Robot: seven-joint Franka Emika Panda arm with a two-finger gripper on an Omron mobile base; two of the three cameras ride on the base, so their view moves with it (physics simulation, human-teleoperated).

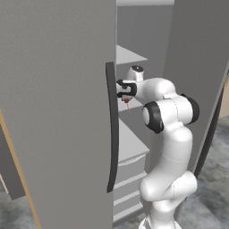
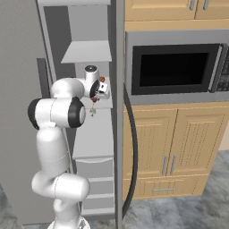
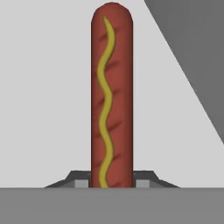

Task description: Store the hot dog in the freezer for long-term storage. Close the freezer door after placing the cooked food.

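While reaching into the freezer [image 2: 87,53], claw [image 3: 112,183] clamping narrow on the hot dog [image 3: 111,96] — hanging over a pale shelf [image 3: 43,87], freezer door [image 1: 53,112] standing open.

the freezer door [image 1: 58,112] looks like matt, faintly speckled grey metal; beside the freezer door, cabinets [image 2: 179,143] show pale wood grain — the hot dog [image 3: 111,96] is smooth, slightly glossy.
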